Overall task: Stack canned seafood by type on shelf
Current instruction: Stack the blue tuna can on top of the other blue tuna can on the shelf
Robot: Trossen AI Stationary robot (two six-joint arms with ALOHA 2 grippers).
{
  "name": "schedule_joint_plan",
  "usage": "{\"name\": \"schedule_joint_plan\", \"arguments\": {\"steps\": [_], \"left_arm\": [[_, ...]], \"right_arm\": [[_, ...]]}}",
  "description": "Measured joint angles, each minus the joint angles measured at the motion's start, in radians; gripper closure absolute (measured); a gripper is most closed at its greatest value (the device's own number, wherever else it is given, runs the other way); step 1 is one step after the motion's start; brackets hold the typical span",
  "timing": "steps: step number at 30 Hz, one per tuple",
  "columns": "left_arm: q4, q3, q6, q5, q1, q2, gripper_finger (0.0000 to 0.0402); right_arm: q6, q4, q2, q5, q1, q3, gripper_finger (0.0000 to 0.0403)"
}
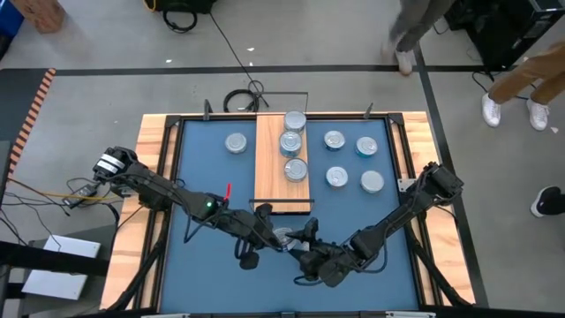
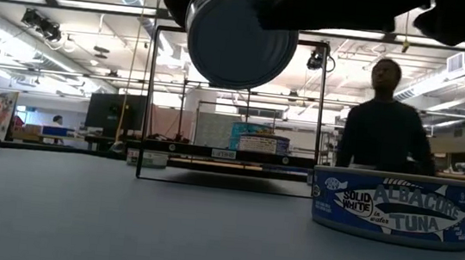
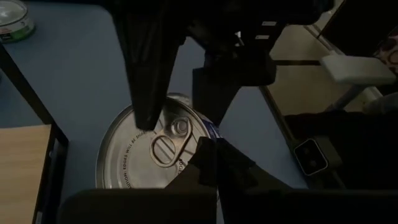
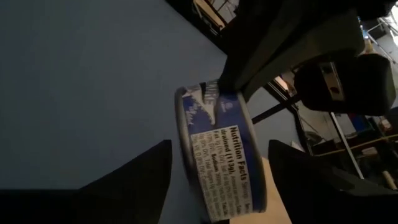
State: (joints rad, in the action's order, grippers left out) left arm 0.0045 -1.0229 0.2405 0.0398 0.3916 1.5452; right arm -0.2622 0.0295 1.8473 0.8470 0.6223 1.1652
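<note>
A blue-sided can of seafood (image 1: 282, 237) hangs in the air near the table's front edge, on its edge, one flat face toward the low view (image 2: 241, 31). My left gripper (image 1: 267, 235) comes from the left and is shut at the can's rim (image 3: 208, 144). My right gripper (image 4: 219, 146) is open, one finger on each side of the can's flat faces, with a gap showing beside one finger (image 4: 149, 180). The light-wood shelf (image 1: 269, 185) lies behind them with three cans (image 1: 292, 143) in a row on it. My left gripper meets the can at its rim beside the lid (image 3: 208, 144), at the can's upper edge (image 4: 221, 90). Its own shut fingers (image 3: 224, 168) cover the place of contact, so the kind of hold does not show. The can hangs below them, clear of the table, lid upright.
Loose cans stand on the blue table, one left of the shelf (image 1: 235, 142) and several to its right (image 1: 336, 177). An albacore tuna can (image 2: 392, 206) sits close to the low camera. People stand beyond the table's far edge (image 2: 385, 120).
</note>
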Motion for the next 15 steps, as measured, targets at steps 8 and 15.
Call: {"name": "schedule_joint_plan", "arguments": {"steps": [8,15], "left_arm": [[0.007,0.000,0.000,0.000,0.000,0.000,0.0401],[0.025,0.000,0.000,-0.001,0.000,0.000,0.0401]], "right_arm": [[-0.003,0.000,0.000,-0.038,-0.011,0.000,0.0195],[-0.004,0.001,0.000,-0.057,-0.010,0.000,0.0256]]}}
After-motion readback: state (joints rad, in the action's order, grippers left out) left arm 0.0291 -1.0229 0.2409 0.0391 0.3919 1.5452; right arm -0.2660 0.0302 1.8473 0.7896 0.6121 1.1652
